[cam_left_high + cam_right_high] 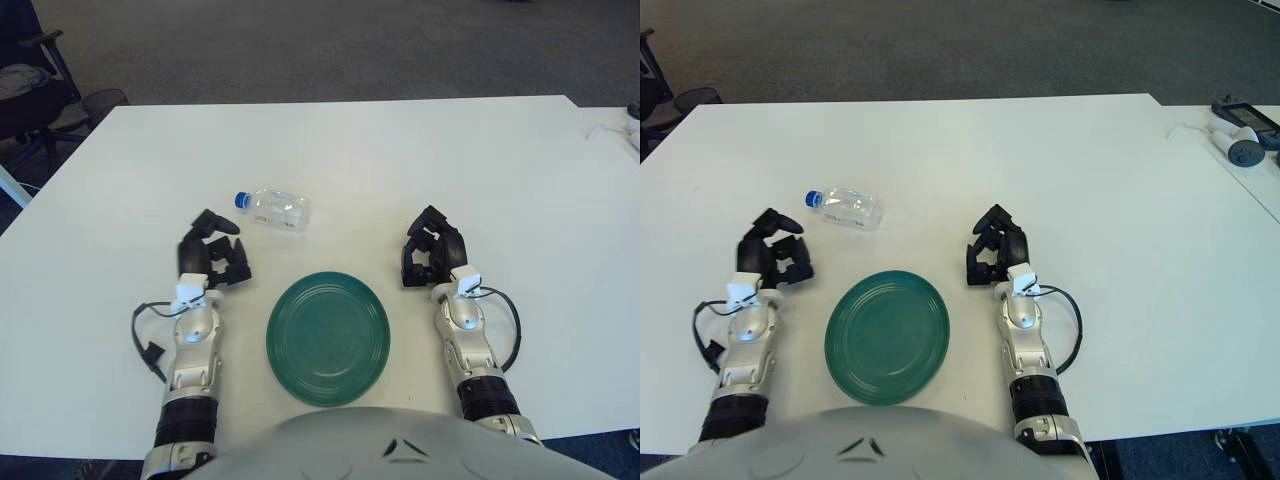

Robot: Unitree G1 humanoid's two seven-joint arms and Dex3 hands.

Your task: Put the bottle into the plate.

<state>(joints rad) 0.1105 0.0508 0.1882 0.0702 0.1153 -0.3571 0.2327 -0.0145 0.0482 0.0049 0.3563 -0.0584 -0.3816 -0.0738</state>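
A clear plastic bottle (274, 208) with a blue cap lies on its side on the white table (400, 160), cap pointing left. A dark green plate (328, 337) sits near the front edge, between my two hands. My left hand (212, 254) hovers left of the plate and just below-left of the bottle, fingers curled and holding nothing. My right hand (430, 252) shows right of the plate with its fingers curled and nothing in them.
An office chair (30, 90) stands off the table's far left corner. A grey device with a cable (1240, 140) lies on a neighbouring table at the far right. Carpet floor lies beyond the far edge.
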